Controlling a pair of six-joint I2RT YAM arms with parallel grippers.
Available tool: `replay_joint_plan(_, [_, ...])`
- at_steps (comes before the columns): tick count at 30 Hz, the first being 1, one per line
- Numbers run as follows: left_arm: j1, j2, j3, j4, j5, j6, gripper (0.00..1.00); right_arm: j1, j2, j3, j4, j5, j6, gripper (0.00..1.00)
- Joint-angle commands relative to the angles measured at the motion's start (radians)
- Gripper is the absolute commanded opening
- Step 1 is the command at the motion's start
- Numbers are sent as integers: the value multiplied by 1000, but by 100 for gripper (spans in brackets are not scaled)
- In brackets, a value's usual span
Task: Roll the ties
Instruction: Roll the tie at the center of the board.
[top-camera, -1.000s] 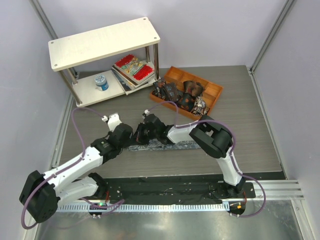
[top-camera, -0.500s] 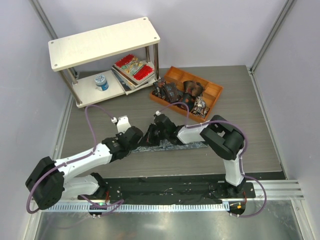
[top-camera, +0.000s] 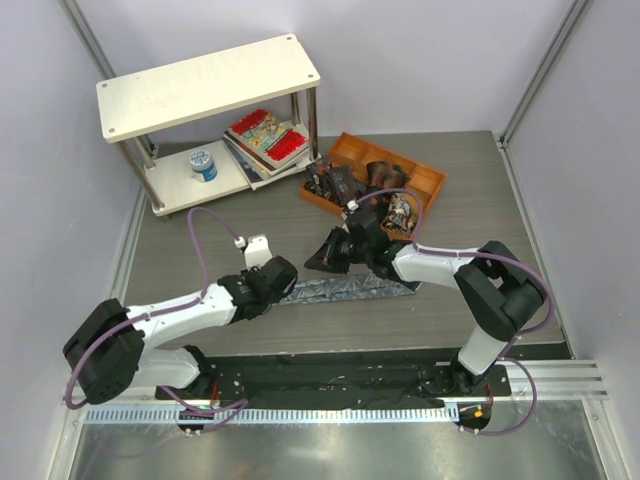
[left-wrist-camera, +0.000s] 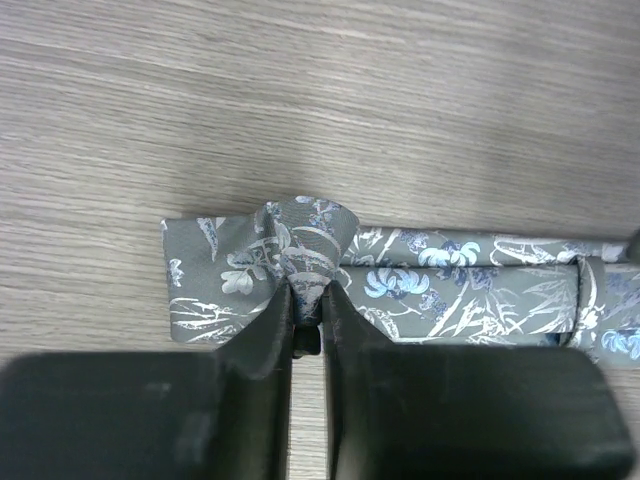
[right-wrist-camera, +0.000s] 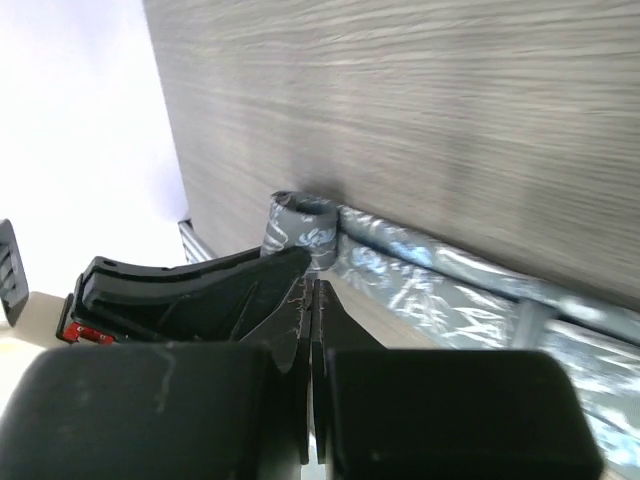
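Grey floral tie (left-wrist-camera: 450, 290) — flat on table (top-camera: 480, 200), centre, parallel to near edge; left end curled, pinched by left gripper (left-wrist-camera: 307, 300). Right gripper (right-wrist-camera: 312, 290), fingers pressed together, empty — has lifted off since; rolling barely begun.

Grey-blue tie (top-camera: 350, 288) laid out flat; dark rolled ties (top-camera: 385, 177) stored apart.
The long tie, printed with pale flowers and leaves, lies left to right across the tabletop's middle, its left end curled up. Small dark rolls with red-orange prints sit in the orange tray (top-camera: 428, 182) towards the far edge.
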Motion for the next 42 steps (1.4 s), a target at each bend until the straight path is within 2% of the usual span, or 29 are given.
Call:
replay_joint_plan(1, [-35, 39, 45, 30, -28, -3, 30, -26, -41, -24, -25, 5, -38, 2])
replay_joint_plan(5, [-52, 43, 62, 27, -25, 3, 46, -27, -36, -21, -30, 5, -42, 2])
replay_joint_plan(16, [-55, -69, 111, -49, -22, 46, 69, 8, 7, 50, -7, -22, -62, 3])
replay_joint_plan(21, [-55, -148, 135, -149, -37, 51, 72, 80, 65, 160, -37, -25, -91, 5])
replay_joint_plan(31, [-50, -426, -2, -262, -76, -12, 73, 172, 241, 381, -126, -27, -128, 7])
replay_joint_plan(37, [-47, -498, -47, -302, -90, -32, 75, 181, 255, 329, -129, 13, -119, 6])
replay_joint_plan(42, [-44, -524, -66, -296, -93, -43, 76, 181, 257, 306, -201, 80, -154, 6])
